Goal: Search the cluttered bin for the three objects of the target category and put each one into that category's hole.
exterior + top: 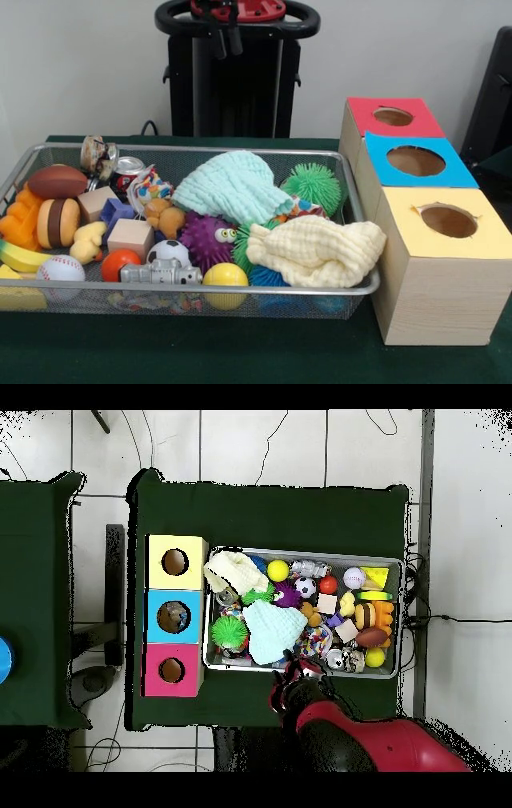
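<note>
Gripper [226,36] hangs drawn back above the far rim of the silver wire-mesh bin [356,232]; whether its fingers are spread I cannot tell. Toys fill the bin: a pale mint cloth [228,186], a cream cloth [314,250], a purple spiky ball [206,238]. Beside the bin stand red [392,117], blue [414,161] and yellow [448,221] holed boxes

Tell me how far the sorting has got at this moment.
Something looks sorted already; the wire bin is crowded with balls, toys and cloths. The blue box shows something dark in its hole in the overhead view; what it is cannot be made out. The end effector sits at the bin's edge, carrying nothing visible. At most two placements seem left.
</note>
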Controlling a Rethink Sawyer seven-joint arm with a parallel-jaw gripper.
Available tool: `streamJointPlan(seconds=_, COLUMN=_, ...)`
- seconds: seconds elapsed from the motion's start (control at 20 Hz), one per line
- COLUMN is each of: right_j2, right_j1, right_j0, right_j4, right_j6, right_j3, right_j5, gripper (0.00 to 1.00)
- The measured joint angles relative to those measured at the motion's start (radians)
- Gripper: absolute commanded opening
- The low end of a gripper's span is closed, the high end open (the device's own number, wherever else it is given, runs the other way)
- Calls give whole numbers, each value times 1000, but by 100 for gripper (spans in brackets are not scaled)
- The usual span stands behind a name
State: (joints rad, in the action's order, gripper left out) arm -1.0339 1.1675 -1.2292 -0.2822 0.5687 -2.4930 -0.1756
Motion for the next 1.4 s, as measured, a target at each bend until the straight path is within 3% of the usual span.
streamJointPlan(seconds=0.9, right_j2=25, right_j1=-205, right_j0=-163, right_j4=-111, right_j6=0, right_j3=116, right_j5=-164, gripper=100)
streamJointPlan(seconds=1.4, right_j2=13, right_j1=-293, right_j0=-222, right_j4=-176, right_j6=0, right_j3=154, right_j5=-188, gripper=100)
